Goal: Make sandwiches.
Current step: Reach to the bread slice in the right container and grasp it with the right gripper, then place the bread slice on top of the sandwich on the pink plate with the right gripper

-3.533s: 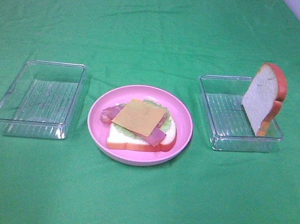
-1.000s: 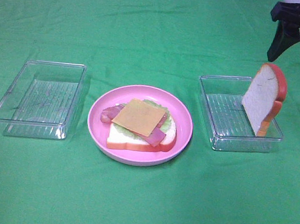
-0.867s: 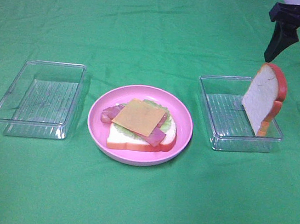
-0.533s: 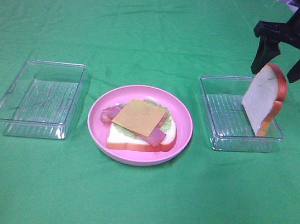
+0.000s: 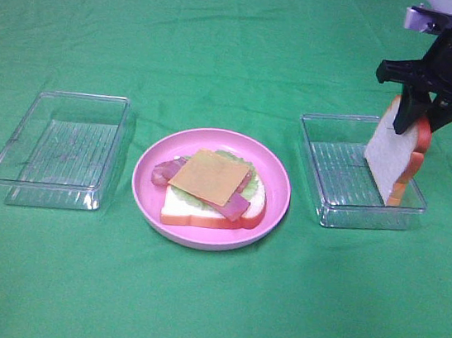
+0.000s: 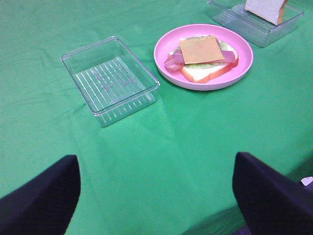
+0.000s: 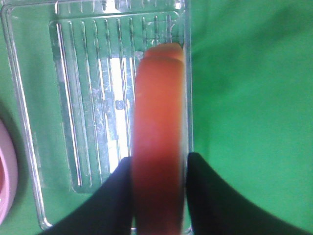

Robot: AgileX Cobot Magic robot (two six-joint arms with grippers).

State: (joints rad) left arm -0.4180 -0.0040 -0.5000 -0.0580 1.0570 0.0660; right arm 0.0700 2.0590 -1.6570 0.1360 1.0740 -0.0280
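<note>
A white bread slice (image 5: 390, 153) with orange-red crust stands on edge in the right clear tray (image 5: 326, 170). My right gripper (image 5: 417, 111) is shut on its top edge; in the right wrist view the black fingers (image 7: 110, 200) press both sides of the crust (image 7: 159, 127). On the pink plate (image 5: 145, 183) lies the other bread slice (image 5: 179, 209), stacked with lettuce (image 5: 250, 187), bacon (image 5: 163, 171) and a yellow cheese slice (image 5: 211, 175). My left gripper (image 6: 156, 196) hangs open over bare cloth, well short of the plate (image 6: 244, 63), and is outside the exterior high view.
An empty clear tray (image 5: 62, 147) sits left of the plate. Green cloth covers the whole table, with wrinkles toward the far side. A white wall edge shows at the far right corner.
My right arm came down from the far right onto the standing bread slice and its jaws closed on the top crust. Plate, trays and left gripper are unchanged.
</note>
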